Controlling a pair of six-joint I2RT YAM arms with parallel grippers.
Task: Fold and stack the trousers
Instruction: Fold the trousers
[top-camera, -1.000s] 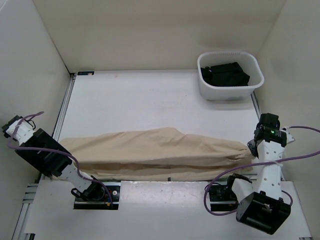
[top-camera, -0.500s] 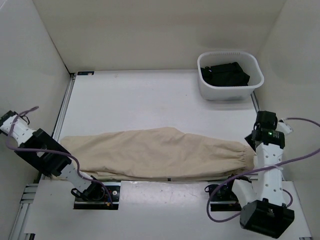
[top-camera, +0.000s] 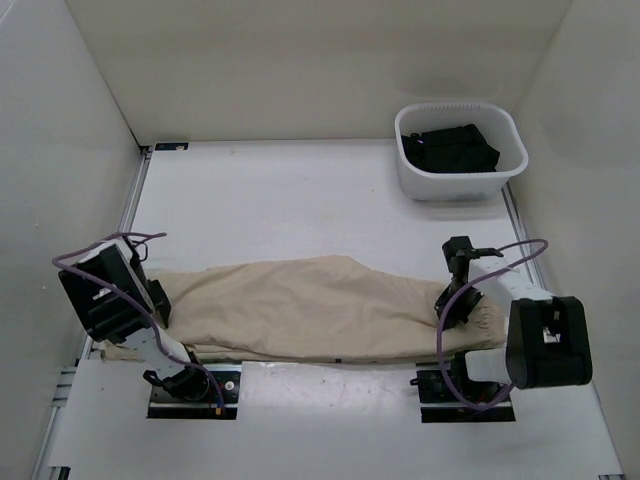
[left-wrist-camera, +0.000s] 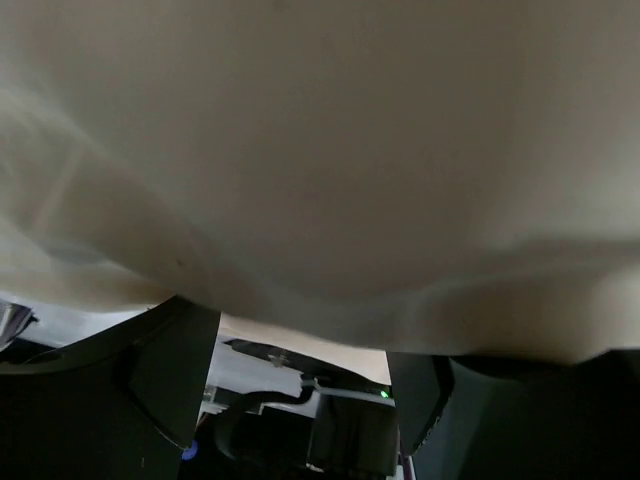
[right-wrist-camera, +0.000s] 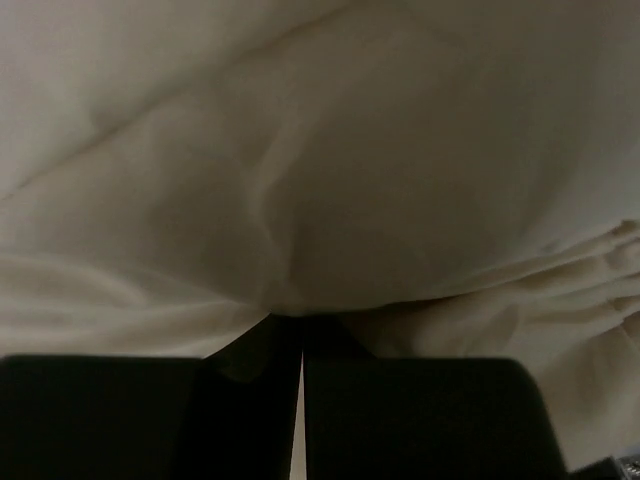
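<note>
The trousers (top-camera: 310, 305) are matt, wrinkled beige cloth on a smooth white table (top-camera: 300, 200); the basket (top-camera: 450, 186) is white plastic.

Top view first: bright, even white light from overhead, pale walls, no glare anywhere. Soft, short shadows hug the lower edge of the trousers (top-camera: 300, 305) and the foot of the basket (top-camera: 450, 185). It is sharp from corner to corner. The left wrist view is dim, with the cloth so close it smears into blur and only the lower strip is halfway crisp. The right wrist view is darker still, a murky grey-tan with soft folds, and its bottom sinks to near black.
</note>
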